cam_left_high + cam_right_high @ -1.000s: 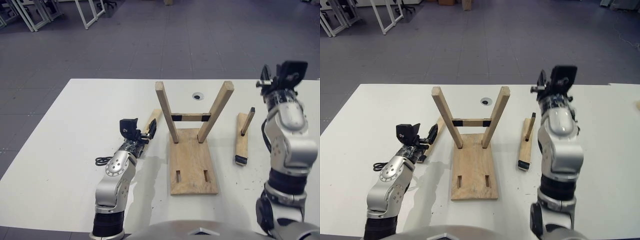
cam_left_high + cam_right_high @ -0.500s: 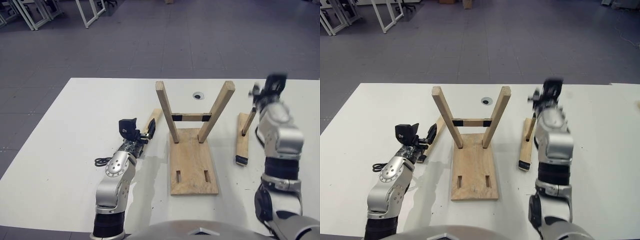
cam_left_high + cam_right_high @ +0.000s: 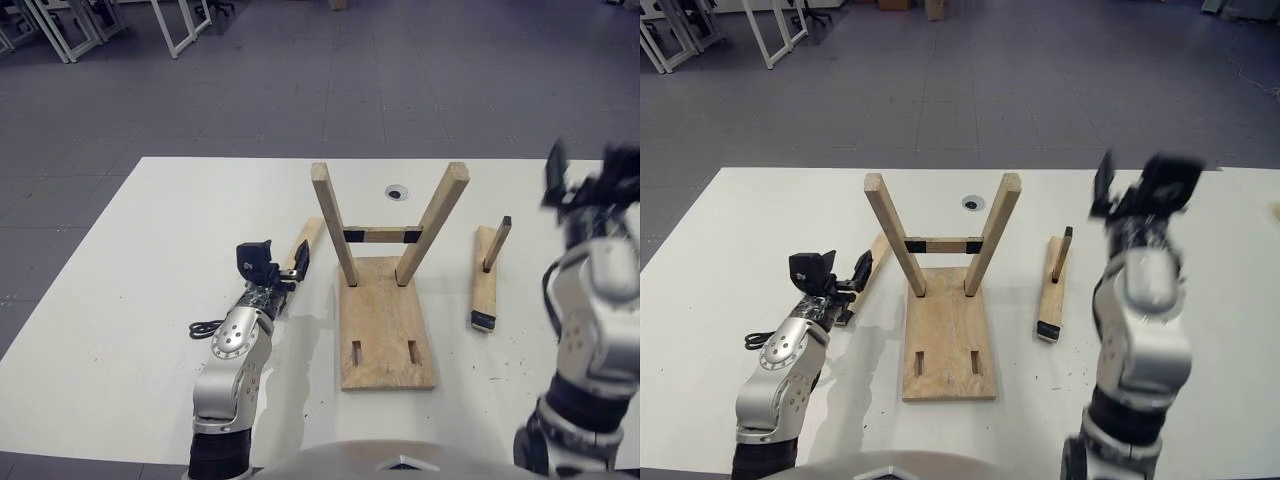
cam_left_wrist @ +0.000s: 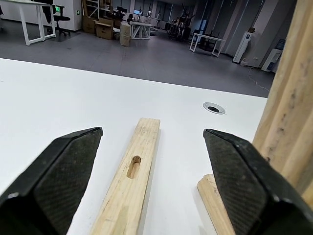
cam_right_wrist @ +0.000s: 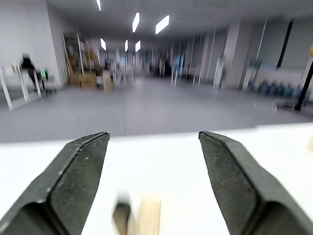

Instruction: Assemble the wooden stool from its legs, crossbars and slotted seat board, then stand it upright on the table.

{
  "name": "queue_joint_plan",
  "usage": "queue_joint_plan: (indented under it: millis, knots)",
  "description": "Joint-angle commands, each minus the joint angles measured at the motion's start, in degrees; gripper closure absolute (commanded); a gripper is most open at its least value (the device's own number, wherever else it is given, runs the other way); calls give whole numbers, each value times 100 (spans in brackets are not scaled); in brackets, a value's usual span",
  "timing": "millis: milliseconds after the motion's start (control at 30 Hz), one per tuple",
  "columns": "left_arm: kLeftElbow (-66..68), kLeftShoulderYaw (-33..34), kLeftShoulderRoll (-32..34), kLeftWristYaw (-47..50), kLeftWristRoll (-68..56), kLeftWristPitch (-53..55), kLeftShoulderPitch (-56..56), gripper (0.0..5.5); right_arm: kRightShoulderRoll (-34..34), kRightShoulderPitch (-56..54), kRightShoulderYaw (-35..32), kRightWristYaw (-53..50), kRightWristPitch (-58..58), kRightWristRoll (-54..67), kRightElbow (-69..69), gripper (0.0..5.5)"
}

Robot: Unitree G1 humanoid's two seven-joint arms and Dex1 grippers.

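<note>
Seat board (image 3: pixel 387 335) lies flat, bearing two legs (image 3: pixel 334 225).

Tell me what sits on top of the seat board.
Two legs joined by a crossbar stand at the far end of the seat board. Its two near slots are empty. The leg ends cover whatever holds them, so that joint is hidden.

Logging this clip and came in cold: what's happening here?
A robot is partway through an assembly on the table. The seat board lies flat with two legs, joined by a crossbar, standing in its far slots; the near slots are empty. The left gripper is open, low at the end of a loose leg left of the board. The right gripper is open and raised, holding nothing. A fourth leg with a second crossbar in it lies right of the board.
</note>
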Motion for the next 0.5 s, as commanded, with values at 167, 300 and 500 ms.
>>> queue_joint_plan:
  millis: [167, 300, 500]
  knots:
    - [-169, -22, 32, 13, 31, 117, 113, 169, -45, 1492, 696, 397, 1773, 118, -17, 147]
    - [-123, -56, 34, 1, 45, 135, 51, 169, -40, 1268, 727, 423, 2080, -11, 601, 147]
    - [-73, -62, 68, -44, 40, 159, -7, 169, -157, 764, 599, 407, 1610, -236, 1577, 243]
